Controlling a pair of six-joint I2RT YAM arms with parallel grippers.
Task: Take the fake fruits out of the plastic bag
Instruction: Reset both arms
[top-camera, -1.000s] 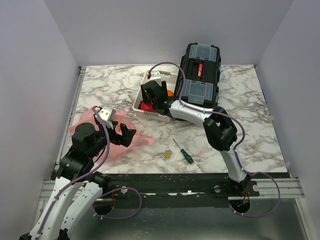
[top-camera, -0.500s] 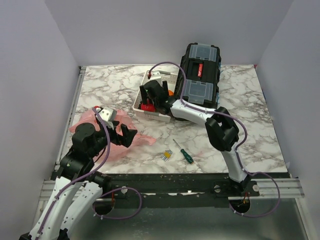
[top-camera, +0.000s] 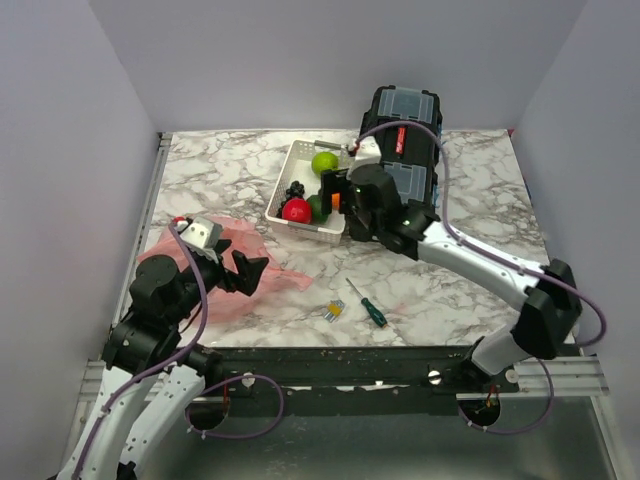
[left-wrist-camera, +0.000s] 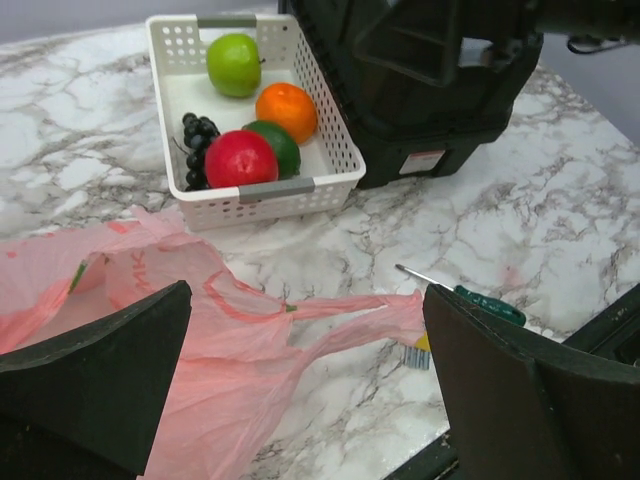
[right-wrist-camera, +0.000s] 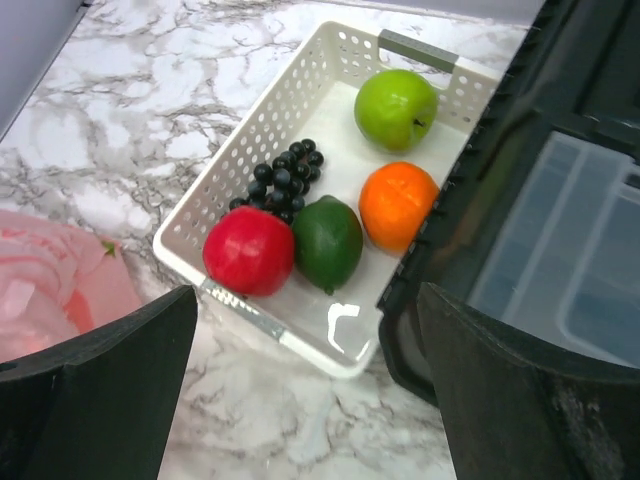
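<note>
Four fake fruits lie in the white tray (top-camera: 281, 182): red (right-wrist-camera: 248, 251), dark green (right-wrist-camera: 327, 241), orange (right-wrist-camera: 398, 205) and light green (right-wrist-camera: 396, 109). The pink plastic bag (left-wrist-camera: 230, 350) lies flat and limp on the marble at the near left, with no fruit showing in it. My left gripper (left-wrist-camera: 310, 400) hovers open well above the bag's handles, with nothing between its fingers. My right gripper (right-wrist-camera: 305, 400) is open and empty above the tray's near corner, beside the toolbox. From above, this gripper (top-camera: 348, 210) partly covers the orange fruit.
Black grapes (right-wrist-camera: 283, 176) share the tray. A black toolbox (top-camera: 405, 140) stands right against the tray's right side. A green-handled screwdriver (top-camera: 368, 304) and a small yellow item (top-camera: 334, 311) lie near the front edge. Walls close in the table on three sides.
My right gripper has pulled back from inside the tray toward the toolbox and opened wider, uncovering the fruits. The left gripper has shifted slightly over the bag.
</note>
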